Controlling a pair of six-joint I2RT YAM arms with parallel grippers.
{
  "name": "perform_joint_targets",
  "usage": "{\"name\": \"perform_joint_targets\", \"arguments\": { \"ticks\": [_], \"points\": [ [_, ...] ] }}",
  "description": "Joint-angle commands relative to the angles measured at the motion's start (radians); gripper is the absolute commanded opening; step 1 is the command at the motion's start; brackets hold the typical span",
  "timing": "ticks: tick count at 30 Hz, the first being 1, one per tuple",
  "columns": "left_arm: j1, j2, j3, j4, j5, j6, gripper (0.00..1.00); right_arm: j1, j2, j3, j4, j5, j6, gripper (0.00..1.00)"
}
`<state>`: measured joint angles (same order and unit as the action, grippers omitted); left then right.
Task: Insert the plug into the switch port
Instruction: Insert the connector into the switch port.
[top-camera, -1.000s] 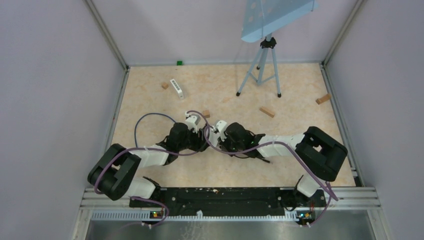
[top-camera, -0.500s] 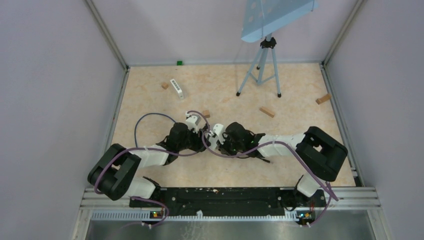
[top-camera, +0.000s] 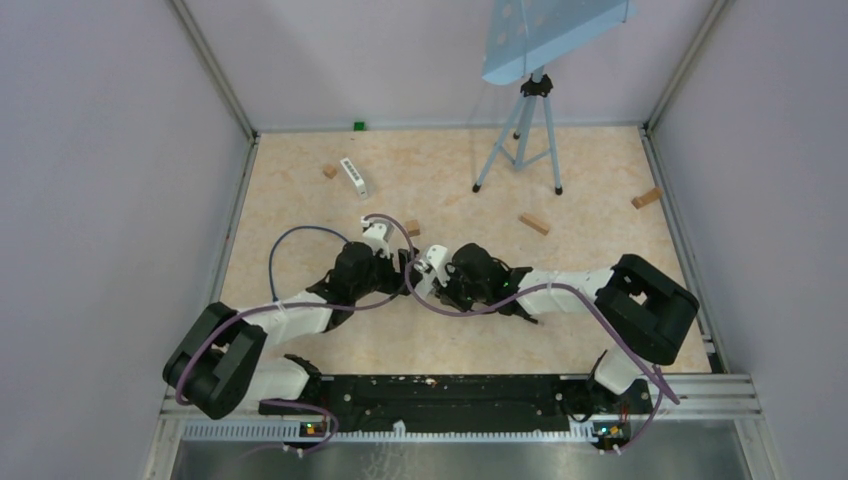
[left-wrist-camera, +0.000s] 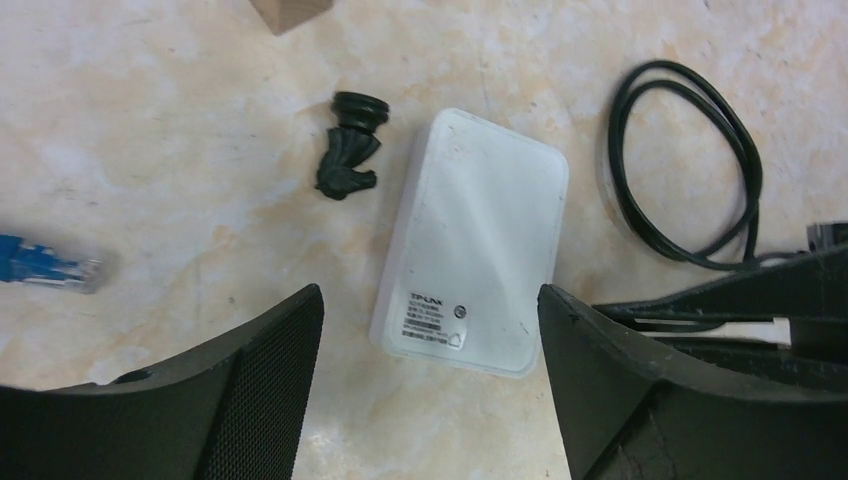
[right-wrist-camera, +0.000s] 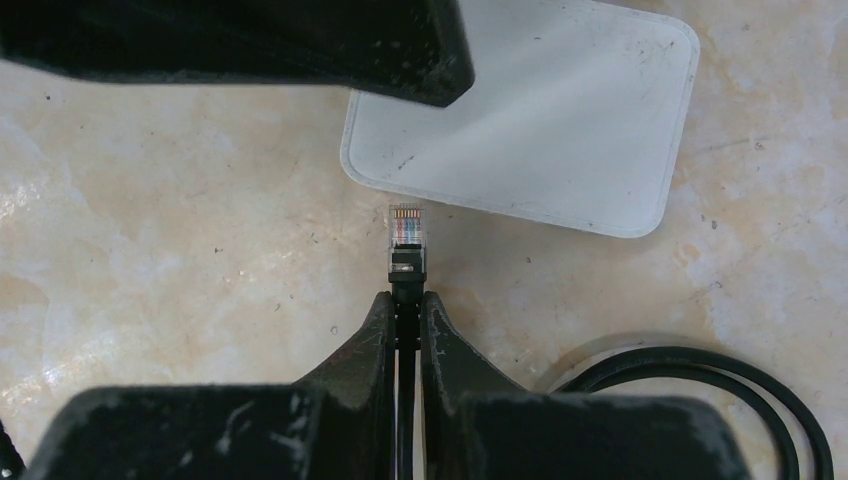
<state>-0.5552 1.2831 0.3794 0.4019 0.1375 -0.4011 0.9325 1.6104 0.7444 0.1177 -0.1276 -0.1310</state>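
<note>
- Your left gripper (left-wrist-camera: 430, 295) stands wide open and holds nothing. Its fingers (left-wrist-camera: 250, 390) sit either side of the switch, and there is a visible gap on only one side.
- The switch (left-wrist-camera: 470, 245) lies flat on the table (left-wrist-camera: 150, 150), label side up, between those fingers. Its long axis points away from the left wrist camera, leaning a little to the right.
- The plug (right-wrist-camera: 406, 228) hangs just short of the switch's near edge, close to one corner and not touching. Its clear tip points at that edge, and its long axis runs straight out from the right fingers.
- Your right gripper (right-wrist-camera: 405, 300) is pinched shut on the plug's black boot, just behind the clear tip.
- The coming move looks like a short push by the right arm along the plug's own axis.
- No view shows the port opening, so you cannot tell whether the tip is lined up with it.
- With the left jaws slack, the switch will probably slide when pushed.
</note>
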Motion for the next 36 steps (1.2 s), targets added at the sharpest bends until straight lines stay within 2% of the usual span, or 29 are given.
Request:
{"name": "perform_joint_targets", "arguments": {
  "ticks": [1, 4, 11, 20, 36],
  "points": [
    [0.001, 0.003, 0.066, -0.028, -0.120, -0.013, 0.83, -0.005, -0.015, 0.013, 0.005, 0.016, 0.000, 0.00],
    [0.005, 0.038, 0.075, -0.008, -0.121, -0.006, 0.79, -0.006, -0.007, 0.006, 0.011, 0.022, 0.022, 0.00],
    [0.006, 0.129, 0.082, 0.042, 0.032, -0.007, 0.68, -0.014, 0.031, 0.032, 0.002, 0.014, 0.069, 0.00],
    [0.006, 0.194, 0.089, 0.059, 0.087, -0.006, 0.63, -0.031, 0.035, 0.047, -0.010, 0.011, 0.093, 0.00],
    [0.006, 0.208, 0.089, 0.059, 0.097, 0.000, 0.55, -0.035, 0.044, 0.068, 0.043, -0.010, 0.124, 0.00]
  ]
}}
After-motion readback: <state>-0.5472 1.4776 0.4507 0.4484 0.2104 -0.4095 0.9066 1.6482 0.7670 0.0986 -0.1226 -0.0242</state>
